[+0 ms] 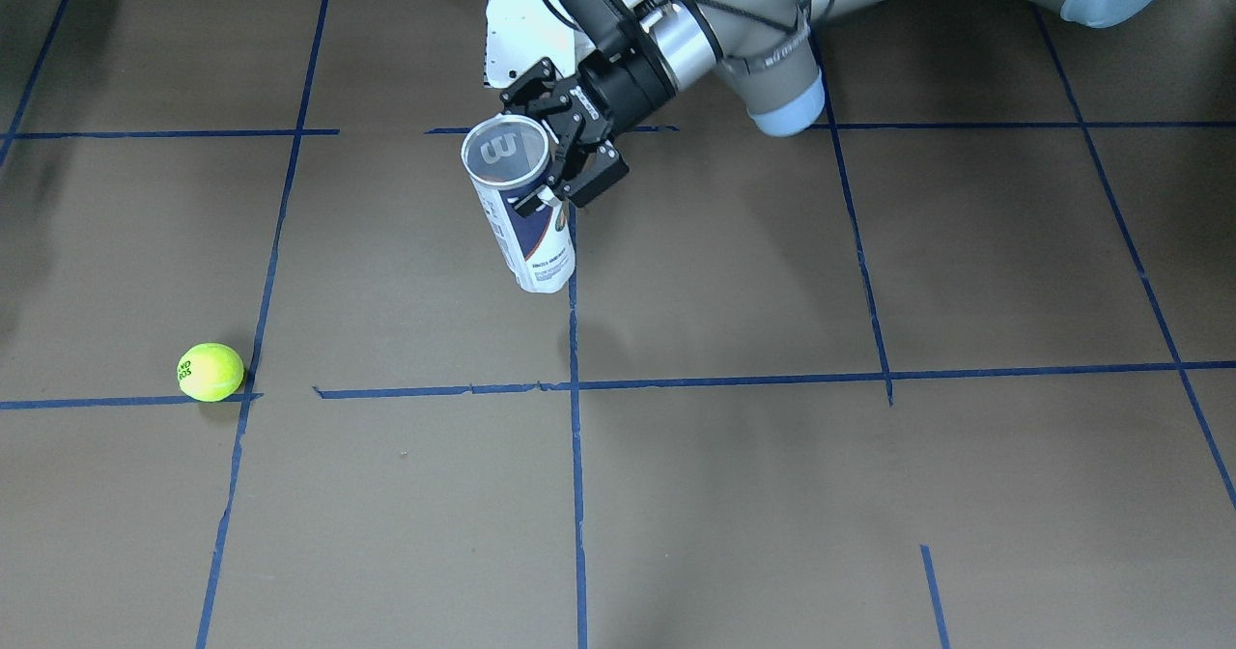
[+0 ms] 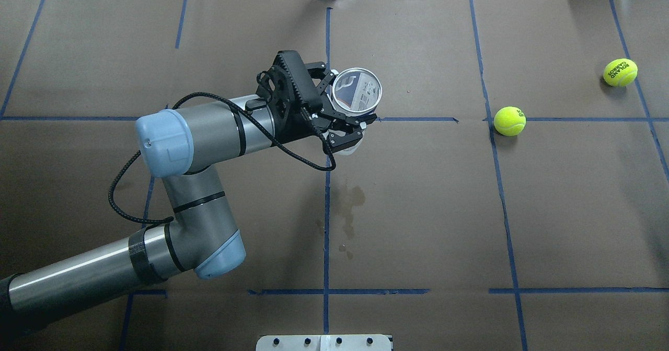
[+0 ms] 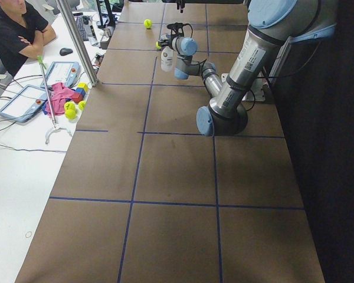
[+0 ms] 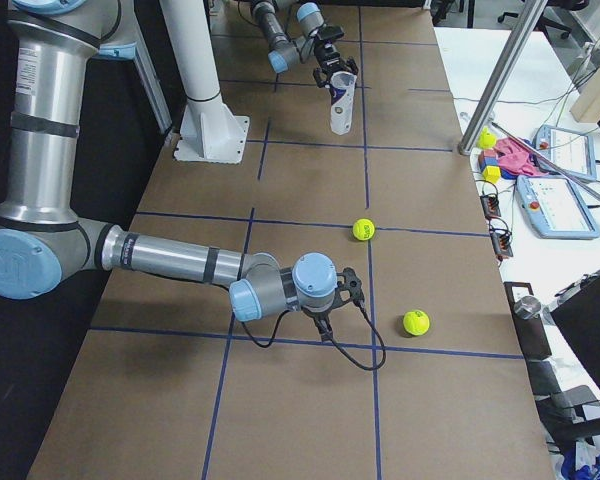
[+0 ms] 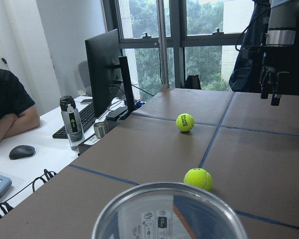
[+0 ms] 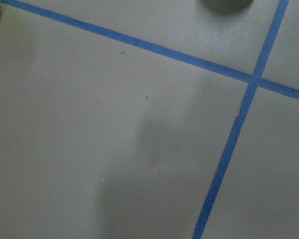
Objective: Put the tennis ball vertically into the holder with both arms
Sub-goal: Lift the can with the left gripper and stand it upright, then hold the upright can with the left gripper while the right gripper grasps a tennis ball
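1. Presently, the holder [image 1: 539,243] is gripped near its open rim by the left pincer [image 2: 342,103]; the jaws are closed against opposite sides of the clear wall.
2. Roughly upright is how the holder is carried, mouth upward, with its navy and white label hanging below the left pincer. Its base hangs clear of the bench [image 2: 418,210].
3. Well apart from the left pincer, out toward the right arm's side, the near tennis ball [image 2: 509,120] is found lying on the bench. It rests at a crossing of the blue tape lines [image 1: 575,437].
4. Farther again from the left pincer, the far tennis ball [image 2: 620,72] is seen on the bench, its black lettering turned upward. It lies near the right pincer but is not touched by it.
5. Over the bench the right pincer [image 5: 270,101] is hung fingers-down. In the left wrist view its two fingers are seen apart, and nothing is held between them.
6. Directly below the right pincer only brown bench and tape lines are shown, with a sliver of yellow-green at the upper left corner of the right wrist view.
7. Beyond the left pincer, off the bench's edge, a seated person [image 5: 7,112] with folded arms, a monitor [image 5: 102,69] and a bottle [image 5: 71,122] are seen.
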`<state>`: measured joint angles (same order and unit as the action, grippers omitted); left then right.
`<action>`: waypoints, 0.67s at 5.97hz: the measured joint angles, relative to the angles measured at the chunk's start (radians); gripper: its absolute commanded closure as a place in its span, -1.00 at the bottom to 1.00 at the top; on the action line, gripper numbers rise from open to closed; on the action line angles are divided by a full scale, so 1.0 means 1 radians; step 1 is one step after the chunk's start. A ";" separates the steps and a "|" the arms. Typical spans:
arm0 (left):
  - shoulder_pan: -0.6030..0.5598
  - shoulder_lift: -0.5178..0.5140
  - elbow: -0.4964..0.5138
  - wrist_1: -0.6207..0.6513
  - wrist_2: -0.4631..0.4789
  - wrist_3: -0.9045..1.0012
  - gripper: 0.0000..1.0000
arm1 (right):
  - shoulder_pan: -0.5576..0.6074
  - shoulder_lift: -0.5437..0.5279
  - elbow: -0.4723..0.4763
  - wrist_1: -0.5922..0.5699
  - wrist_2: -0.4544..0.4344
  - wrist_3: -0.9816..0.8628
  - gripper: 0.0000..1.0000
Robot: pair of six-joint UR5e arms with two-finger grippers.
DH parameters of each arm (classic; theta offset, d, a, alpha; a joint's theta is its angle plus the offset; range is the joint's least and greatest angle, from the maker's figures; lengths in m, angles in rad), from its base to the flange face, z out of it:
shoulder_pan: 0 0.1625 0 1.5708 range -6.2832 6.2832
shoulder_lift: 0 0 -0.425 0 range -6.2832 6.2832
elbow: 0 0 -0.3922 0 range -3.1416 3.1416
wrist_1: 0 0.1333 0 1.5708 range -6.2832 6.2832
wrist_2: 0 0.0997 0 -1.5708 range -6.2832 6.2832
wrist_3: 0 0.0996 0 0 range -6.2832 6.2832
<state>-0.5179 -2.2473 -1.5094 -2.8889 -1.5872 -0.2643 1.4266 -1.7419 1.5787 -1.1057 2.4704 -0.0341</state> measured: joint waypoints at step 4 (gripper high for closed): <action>0.022 0.062 0.095 -0.179 -0.006 -0.001 -0.54 | -0.120 0.132 0.032 0.153 -0.090 0.485 -0.98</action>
<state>-0.4962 -2.1853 -1.4149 -3.0680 -1.5935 -0.2654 1.3064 -1.6098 1.6110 -0.9525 2.3808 0.4511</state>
